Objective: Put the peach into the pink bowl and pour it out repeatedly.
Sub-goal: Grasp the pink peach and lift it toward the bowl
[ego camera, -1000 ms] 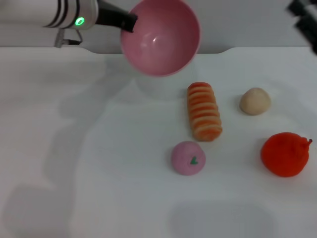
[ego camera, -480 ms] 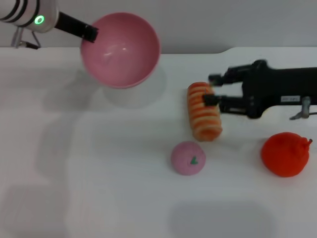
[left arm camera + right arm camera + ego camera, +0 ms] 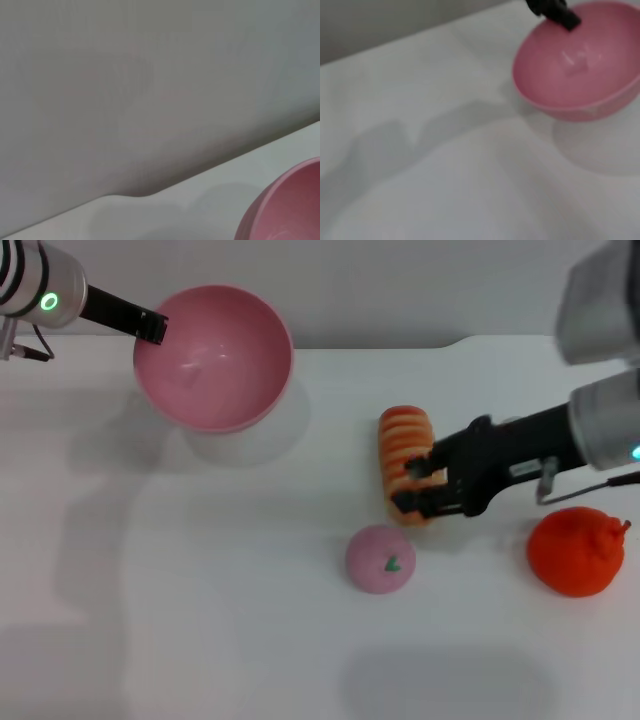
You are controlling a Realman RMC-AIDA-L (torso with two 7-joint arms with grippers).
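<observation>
A: Is the peach (image 3: pixel 380 559) in yet?
B: No. It lies on the bench (image 3: pixel 200 590) just beside the striped bread (image 3: pixel 408 462); the right gripper (image 3: pixel 410 487) hovers open there, probably empty. The left gripper (image 3: pixel 153 327) clamps the empty pink bowl (image 3: pixel 213 357) aloft.

The pink bowl (image 3: pixel 213 358) — deep, glossy, empty — hangs tilted above the table, its rim pinched by the left gripper (image 3: pixel 152 326). The peach (image 3: pixel 380 559) — pink, green-marked — lies just below the right gripper (image 3: pixel 407 485).
</observation>
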